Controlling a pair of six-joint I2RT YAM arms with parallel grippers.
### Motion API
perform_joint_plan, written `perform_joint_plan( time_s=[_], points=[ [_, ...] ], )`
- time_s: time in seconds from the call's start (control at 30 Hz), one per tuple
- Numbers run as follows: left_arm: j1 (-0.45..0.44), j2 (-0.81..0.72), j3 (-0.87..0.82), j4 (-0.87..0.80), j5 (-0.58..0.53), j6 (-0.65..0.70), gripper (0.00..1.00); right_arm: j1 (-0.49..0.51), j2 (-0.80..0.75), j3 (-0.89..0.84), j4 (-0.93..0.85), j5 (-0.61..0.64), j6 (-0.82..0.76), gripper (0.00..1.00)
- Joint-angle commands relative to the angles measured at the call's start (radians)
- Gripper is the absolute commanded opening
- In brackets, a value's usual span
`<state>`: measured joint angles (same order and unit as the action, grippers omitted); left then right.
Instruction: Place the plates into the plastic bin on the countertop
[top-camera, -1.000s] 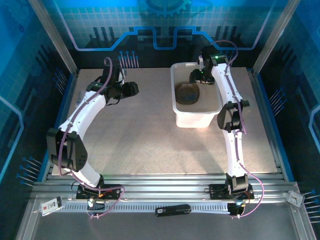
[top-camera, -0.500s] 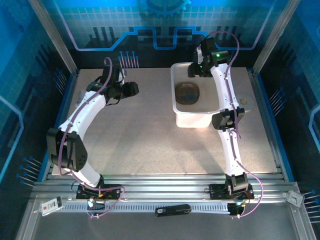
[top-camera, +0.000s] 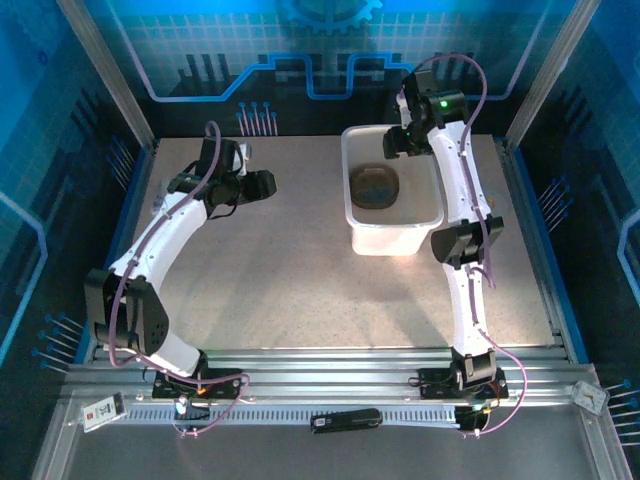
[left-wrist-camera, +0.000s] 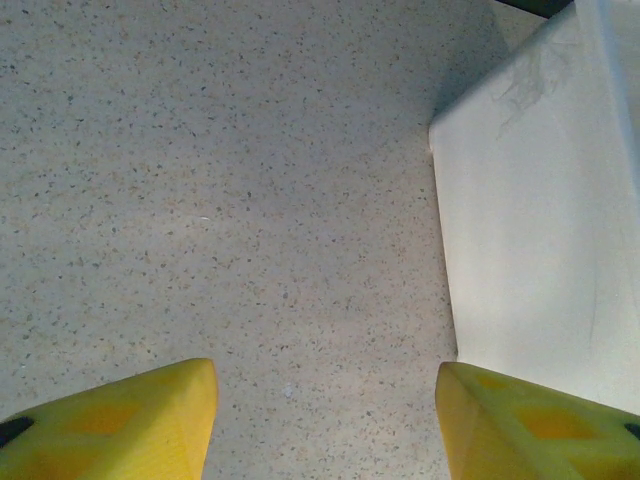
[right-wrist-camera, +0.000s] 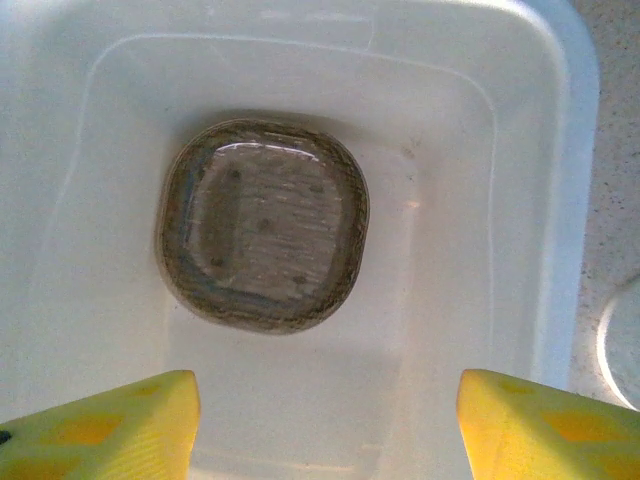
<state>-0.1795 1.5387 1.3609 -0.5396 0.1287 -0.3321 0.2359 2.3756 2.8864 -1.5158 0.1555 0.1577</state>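
Note:
A stack of smoky brown rounded-square plates (top-camera: 375, 187) (right-wrist-camera: 262, 238) lies flat on the floor of the white plastic bin (top-camera: 396, 240) (right-wrist-camera: 572, 150), which stands on the beige speckled countertop (top-camera: 280, 270) at the back right. My right gripper (top-camera: 394, 146) (right-wrist-camera: 328, 400) hovers above the bin's far end, open, with nothing between its yellow fingers (right-wrist-camera: 110, 420). My left gripper (top-camera: 268, 181) (left-wrist-camera: 325, 400) hangs open over bare countertop (left-wrist-camera: 250, 200) to the left of the bin, whose outer wall (left-wrist-camera: 540, 230) is just beyond the right finger.
A small round white disc (right-wrist-camera: 625, 340) lies on the counter just outside the bin's right rim. Blue edges frame the counter, and metal rails (top-camera: 300, 365) run along the front with a black tool (top-camera: 345, 420) on them.
My right gripper has risen out of the bin and drawn back toward its far rim, empty. The left arm's shoulder has shifted slightly left; its gripper stays in place.

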Motion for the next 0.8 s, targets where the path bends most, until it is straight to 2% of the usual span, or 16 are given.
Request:
perform_joint_plan(
  time_s=[0.0,0.17,0.23,0.33,0.47,0.63,0.73,0.77],
  points=[
    [0.011,-0.041,-0.025,0.01,0.019,0.049,0.6,0.04,-0.118,-0.061,-0.008,0.05,-0.037,0.7],
    [0.015,-0.092,-0.078,0.04,0.008,0.064,0.6,0.07,-0.258,-0.21,0.066,0.085,-0.073,0.71],
    [0.017,-0.118,-0.105,0.057,-0.004,0.067,0.61,0.082,-0.373,-0.39,0.178,0.098,-0.088,0.71],
    [0.021,-0.152,-0.139,0.072,-0.013,0.072,0.61,0.072,-0.628,-0.806,0.45,0.071,-0.081,0.72],
    [0.029,-0.201,-0.186,0.096,-0.031,0.084,0.61,0.033,-0.894,-1.206,0.632,0.063,-0.048,0.73],
    [0.038,-0.283,-0.287,0.179,-0.092,0.126,0.64,-0.067,-1.216,-1.603,0.81,0.044,-0.027,0.75],
    [0.043,-0.339,-0.383,0.26,-0.176,0.16,0.72,-0.15,-1.358,-1.779,0.857,0.044,-0.045,0.76],
    [0.047,-0.358,-0.422,0.284,-0.216,0.166,0.77,-0.18,-1.401,-1.841,0.881,0.057,-0.05,0.83]
  ],
)
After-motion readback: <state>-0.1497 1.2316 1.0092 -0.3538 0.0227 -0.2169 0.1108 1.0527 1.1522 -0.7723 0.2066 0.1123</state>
